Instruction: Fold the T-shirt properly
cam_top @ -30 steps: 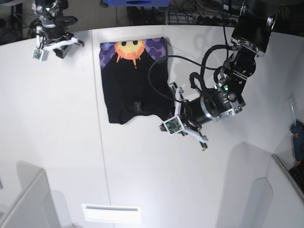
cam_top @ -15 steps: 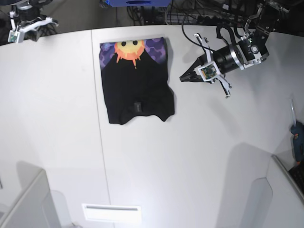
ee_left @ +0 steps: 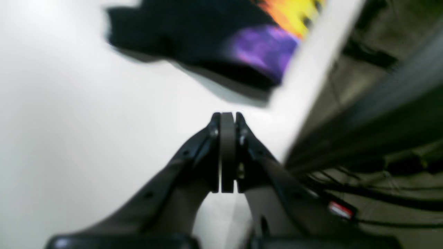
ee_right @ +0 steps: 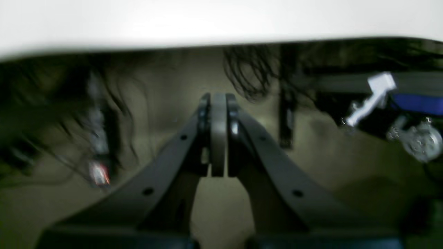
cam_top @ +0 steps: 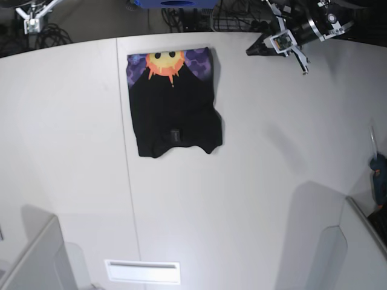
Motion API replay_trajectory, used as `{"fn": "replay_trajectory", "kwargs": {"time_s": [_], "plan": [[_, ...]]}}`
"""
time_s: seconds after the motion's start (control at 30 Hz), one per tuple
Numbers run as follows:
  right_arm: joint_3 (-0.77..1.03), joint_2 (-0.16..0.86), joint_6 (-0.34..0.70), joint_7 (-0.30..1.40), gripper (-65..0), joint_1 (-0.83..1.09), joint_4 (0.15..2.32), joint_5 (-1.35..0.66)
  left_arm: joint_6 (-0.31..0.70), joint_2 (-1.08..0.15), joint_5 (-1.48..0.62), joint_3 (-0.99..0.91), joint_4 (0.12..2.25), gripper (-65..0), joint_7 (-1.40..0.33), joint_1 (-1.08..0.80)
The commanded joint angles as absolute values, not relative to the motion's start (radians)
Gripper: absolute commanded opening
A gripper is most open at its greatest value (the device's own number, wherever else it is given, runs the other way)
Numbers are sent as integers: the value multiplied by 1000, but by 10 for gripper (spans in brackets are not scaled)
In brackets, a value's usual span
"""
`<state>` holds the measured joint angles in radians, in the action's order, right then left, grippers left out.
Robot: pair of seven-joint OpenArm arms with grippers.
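The T-shirt (cam_top: pixel 174 103) is seen lying folded into a compact block on the counter (cam_top: pixel 254 181), sun print at its twelve o'clock edge, so the folding is judged finished; probably only parking is called for. The left claw (cam_top: pixel 253 51), pressed together and empty, is held at the shirt's two o'clock. The right claw (ee_right: pixel 218 100), likewise together, is seen off the counter, at ten o'clock.

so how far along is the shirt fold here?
Done, by the look of it: the T-shirt lies folded into a compact rectangle on the white table, with the sun print showing along its far edge. Nothing in hand: the left gripper and right gripper are both shut and empty, pulled back at the table's far edge. Nothing obvious is left, except perhaps the slightly uneven near hem.
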<state>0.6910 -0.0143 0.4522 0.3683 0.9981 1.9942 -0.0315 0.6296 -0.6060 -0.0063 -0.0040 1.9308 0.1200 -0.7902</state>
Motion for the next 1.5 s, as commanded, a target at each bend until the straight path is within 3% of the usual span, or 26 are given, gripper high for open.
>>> {"fn": "replay_trajectory", "kwargs": {"time_s": [0.0,0.23,0.57,0.93,1.17,1.3,1.47], "plan": [[694,-22,481,351,-650,1015,2006,1,630,-618,-8,-10,1945,-650,160,-828],[691,-88,698,354,-650,1021,1989,165,630,-621,2,-12,1931,-650,174,-963],[539,-21,698,354,-650,1075,1805,242,630,-610,4,-68,1804,-650,176,-1055],[312,94,694,354,-650,981,1451,243,630,-461,7,-64,1600,-650,176,-1018],[176,185,516,346,-650,858,1225,308,630,-381,15,-64,1408,-650,171,-934],[76,232,509,334,-650,796,1116,305,621,-298,122,-70,1302,-650,168,-891],[-24,252,509,245,-650,677,895,305,527,-199,208,-67,1058,-650,176,-783]]}}
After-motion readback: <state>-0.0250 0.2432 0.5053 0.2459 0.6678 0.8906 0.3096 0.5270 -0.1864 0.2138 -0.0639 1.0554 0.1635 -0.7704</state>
